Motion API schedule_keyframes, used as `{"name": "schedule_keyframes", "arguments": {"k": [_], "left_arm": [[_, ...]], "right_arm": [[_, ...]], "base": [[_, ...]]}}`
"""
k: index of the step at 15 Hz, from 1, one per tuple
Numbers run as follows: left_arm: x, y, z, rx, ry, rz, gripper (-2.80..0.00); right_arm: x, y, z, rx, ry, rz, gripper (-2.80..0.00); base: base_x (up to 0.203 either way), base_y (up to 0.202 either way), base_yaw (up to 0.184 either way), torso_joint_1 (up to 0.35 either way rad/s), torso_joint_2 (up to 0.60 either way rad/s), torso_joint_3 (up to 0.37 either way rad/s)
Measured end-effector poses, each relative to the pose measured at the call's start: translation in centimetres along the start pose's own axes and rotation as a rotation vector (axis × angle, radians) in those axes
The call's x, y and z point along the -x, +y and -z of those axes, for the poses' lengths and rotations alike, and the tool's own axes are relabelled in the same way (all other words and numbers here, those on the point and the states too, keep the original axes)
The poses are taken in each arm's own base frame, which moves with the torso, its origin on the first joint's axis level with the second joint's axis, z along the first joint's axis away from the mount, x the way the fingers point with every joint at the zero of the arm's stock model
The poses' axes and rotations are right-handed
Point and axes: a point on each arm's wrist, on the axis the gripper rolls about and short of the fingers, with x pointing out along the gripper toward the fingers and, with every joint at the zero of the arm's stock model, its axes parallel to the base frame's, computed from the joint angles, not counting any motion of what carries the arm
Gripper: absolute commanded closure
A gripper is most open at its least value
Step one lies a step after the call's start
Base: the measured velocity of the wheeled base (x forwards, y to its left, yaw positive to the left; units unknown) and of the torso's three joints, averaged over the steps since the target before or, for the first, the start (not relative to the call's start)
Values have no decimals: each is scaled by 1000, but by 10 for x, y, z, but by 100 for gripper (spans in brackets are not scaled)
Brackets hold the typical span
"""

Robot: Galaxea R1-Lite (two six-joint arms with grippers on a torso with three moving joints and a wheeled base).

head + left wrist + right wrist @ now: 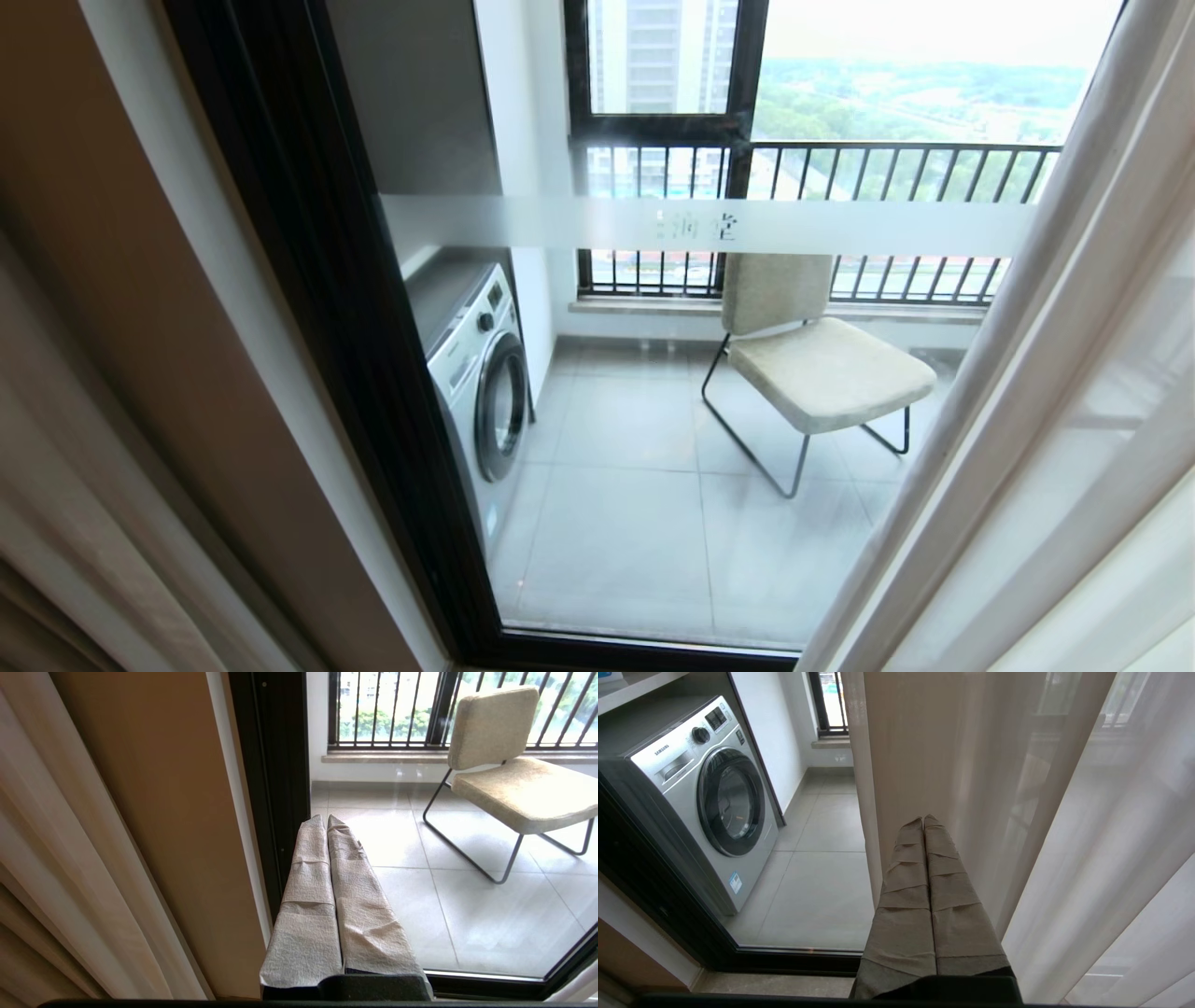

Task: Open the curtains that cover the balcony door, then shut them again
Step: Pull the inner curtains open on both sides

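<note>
Left claw (327, 820) closed, tape-wrapped, sheer pleated curtains (1046, 392)

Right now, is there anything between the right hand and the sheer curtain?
Nothing visible. The right hand, shut and empty, points straight at the sheer curtain with only open air between. The washing machine stands behind the balcony door glass.

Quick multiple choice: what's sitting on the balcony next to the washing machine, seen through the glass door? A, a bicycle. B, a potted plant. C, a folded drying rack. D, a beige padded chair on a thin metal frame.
D: through the balcony door, a beige padded chair on thin dark metal legs stands on the tiles, to the right of the washing machine.
</note>
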Motion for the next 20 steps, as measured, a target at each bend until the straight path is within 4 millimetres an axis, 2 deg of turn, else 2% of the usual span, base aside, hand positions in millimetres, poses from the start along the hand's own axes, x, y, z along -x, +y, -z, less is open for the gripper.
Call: {"name": "schedule_keyframes", "arguments": {"k": [20], "left_arm": [[0,0,0,2,1,-4,0]], "right_arm": [[0,0,1,31,7,-12,0]], "base": [[0,0,0,0,0,0]]}}
